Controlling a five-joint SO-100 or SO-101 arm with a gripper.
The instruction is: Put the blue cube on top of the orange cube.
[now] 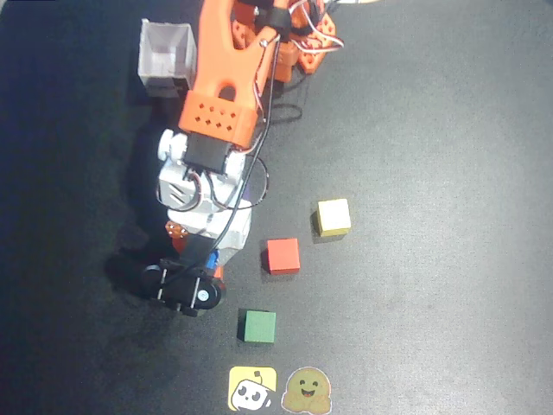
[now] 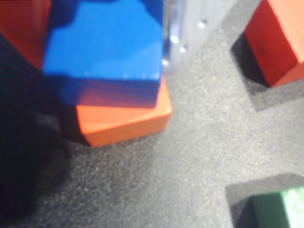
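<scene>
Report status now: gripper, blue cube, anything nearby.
Gripper down around blue cube, jaw state unclear. Blue cube over orange cube, offset; contact not certain. Red cube and green cube close by, apart from the stack.

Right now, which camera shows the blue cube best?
The wrist view: the blue cube fills the upper left, sitting over the orange cube. In the overhead view the arm hides nearly all of it; only a blue sliver shows.
</scene>
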